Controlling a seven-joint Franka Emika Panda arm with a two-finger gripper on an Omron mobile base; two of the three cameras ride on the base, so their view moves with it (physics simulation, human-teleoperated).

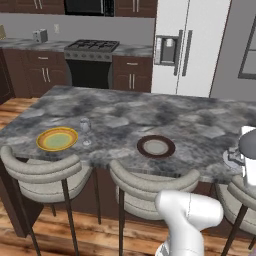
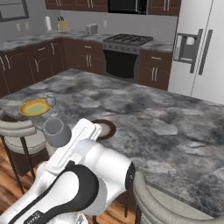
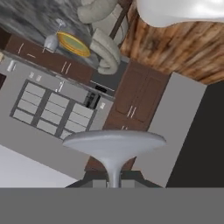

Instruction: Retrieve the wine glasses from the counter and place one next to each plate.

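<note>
The fingers (image 3: 113, 183) are clamped on the stem of a wine glass (image 3: 113, 146), its foot broad at the lower centre of the hand view. Left of frame on the surface (image 1: 190, 120), another glass (image 1: 85, 126) stands just beside the empty yellow plate (image 1: 57, 139); the brown plate (image 1: 156, 146), also empty, lies mid-frame.

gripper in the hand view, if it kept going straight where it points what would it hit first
The gripper is shut on a wine glass, whose foot leads. Past it, the line looks free up to the dark brown cabinet, though depth is unclear.
</note>
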